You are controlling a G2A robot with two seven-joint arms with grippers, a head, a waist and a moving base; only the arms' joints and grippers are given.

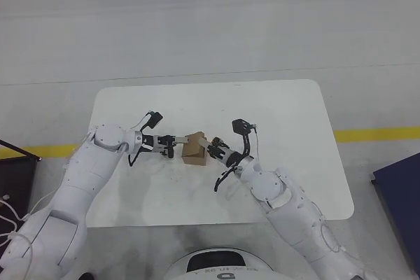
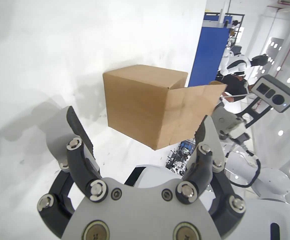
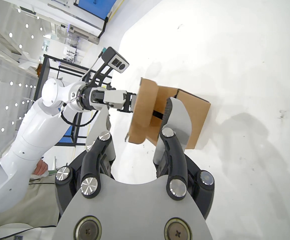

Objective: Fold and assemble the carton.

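Note:
A small brown carton (image 1: 194, 149) stands on the white table (image 1: 280, 112) between my two grippers. Seen from the left wrist, the carton (image 2: 135, 106) has closed near faces and one flap (image 2: 195, 101) sticking out sideways. My left gripper (image 2: 140, 128) is open just short of it, one fingertip (image 2: 200, 129) at the flap's edge. From the right wrist, the carton (image 3: 195, 121) shows its open end with loose flaps (image 3: 141, 111). My right gripper (image 3: 140, 121) is open and straddles a flap, one finger (image 3: 176, 116) in front of the opening. The left gripper (image 3: 131, 102) is not yet touching the carton.
The table's front edge (image 1: 224, 222) lies close behind both arms. Bare table surface stretches behind the carton and to the right (image 1: 294, 161). A dark frame (image 1: 3, 157) stands off the table's left side and a blue panel (image 1: 406, 203) off its right.

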